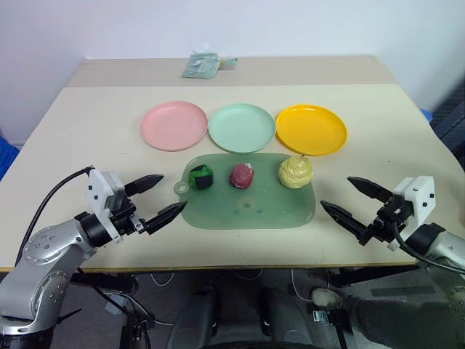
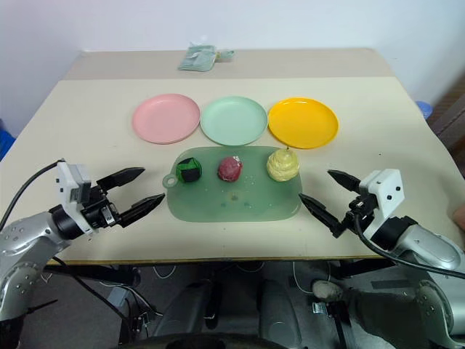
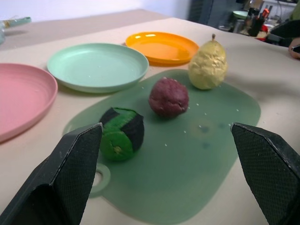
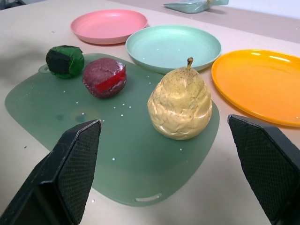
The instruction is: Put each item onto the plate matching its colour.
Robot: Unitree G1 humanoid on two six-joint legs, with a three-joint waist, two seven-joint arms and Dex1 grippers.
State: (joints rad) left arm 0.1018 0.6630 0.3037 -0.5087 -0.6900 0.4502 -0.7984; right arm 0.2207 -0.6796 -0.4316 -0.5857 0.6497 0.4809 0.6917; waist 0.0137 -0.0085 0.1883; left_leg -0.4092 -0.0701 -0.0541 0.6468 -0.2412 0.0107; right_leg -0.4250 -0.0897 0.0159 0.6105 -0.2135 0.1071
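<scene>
Cloth (image 1: pixel 205 65) at table's far edge, details indistinct.

head pair overhead, wrist cameras low, near mat (image 1: pixel 251 203)

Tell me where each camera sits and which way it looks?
Head cameras: high up, looking down at the table, three plates and green mat; both arms show, left gripper and right gripper open.
Left wrist: low beside the mat, facing the green chunk; its two fingers show.
Right wrist: low, facing the yellow pear; its fingers show.
Shared: the red lump.
</scene>
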